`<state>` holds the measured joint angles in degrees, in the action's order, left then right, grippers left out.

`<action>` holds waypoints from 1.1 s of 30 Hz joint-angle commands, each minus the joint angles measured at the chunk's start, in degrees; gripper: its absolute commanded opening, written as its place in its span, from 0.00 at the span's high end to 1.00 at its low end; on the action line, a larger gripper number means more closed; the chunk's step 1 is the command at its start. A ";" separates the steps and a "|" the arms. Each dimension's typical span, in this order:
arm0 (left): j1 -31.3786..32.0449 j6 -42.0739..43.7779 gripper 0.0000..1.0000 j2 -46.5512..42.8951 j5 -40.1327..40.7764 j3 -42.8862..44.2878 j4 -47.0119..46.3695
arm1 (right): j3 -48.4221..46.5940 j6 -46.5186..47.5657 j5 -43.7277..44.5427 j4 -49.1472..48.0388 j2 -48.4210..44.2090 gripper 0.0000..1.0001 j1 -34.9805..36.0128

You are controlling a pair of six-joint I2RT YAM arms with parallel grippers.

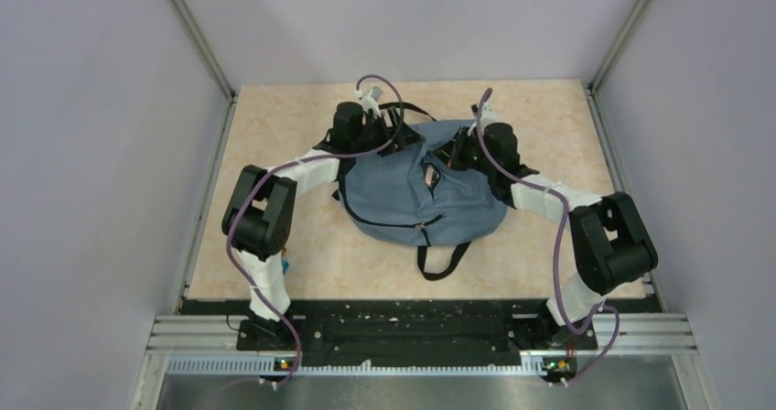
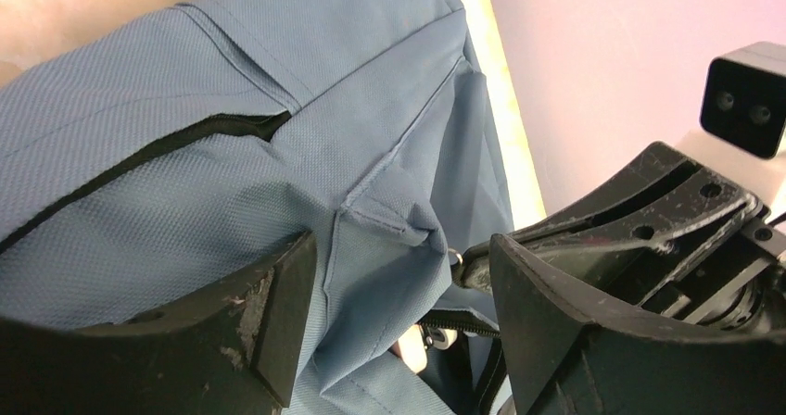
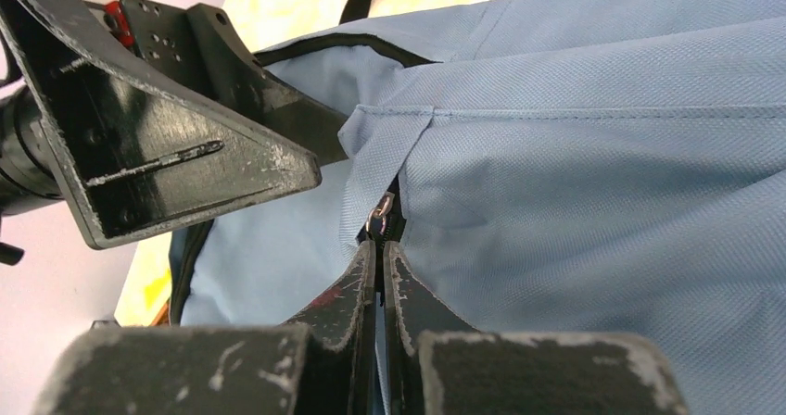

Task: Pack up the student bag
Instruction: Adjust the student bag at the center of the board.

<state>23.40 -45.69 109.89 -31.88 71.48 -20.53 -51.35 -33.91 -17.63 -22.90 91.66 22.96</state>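
Gripping the zipper pull (image 3: 377, 220) of the student bag (image 1: 430, 190), slumped on the table (image 1: 302, 126).
Clenched on that pull with the right gripper (image 3: 380, 253), likely to run the zipper; closing with the left gripper (image 2: 399, 276) astride a fabric fold (image 2: 389, 220), perhaps bracing; pinch visible from the wrists alone, layout from above alone.

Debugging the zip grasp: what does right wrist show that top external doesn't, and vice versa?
Right wrist only: the right tool shut just below the metal zipper ring. What it pinches is hidden.
Top external only: the whole student bag and its black strap loop on the near side.
Both: slate-blue bag fabric and the tan table.
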 commanded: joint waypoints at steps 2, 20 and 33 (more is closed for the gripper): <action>0.59 2.27 0.29 -0.30 2.39 4.25 3.17 | -0.71 2.49 -0.41 0.85 -1.28 1.00 2.12; 1.39 1.34 0.69 5.67 4.46 10.68 7.76 | -3.71 7.38 2.39 4.70 0.98 1.00 5.43; 0.41 -4.03 1.00 7.09 13.08 9.97 -1.00 | -2.35 10.76 6.63 10.32 -0.78 1.00 6.35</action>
<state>24.64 -47.81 116.03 -25.50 79.83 -13.04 -53.41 -24.82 -9.41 -17.50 92.42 27.33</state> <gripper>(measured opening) 0.014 0.008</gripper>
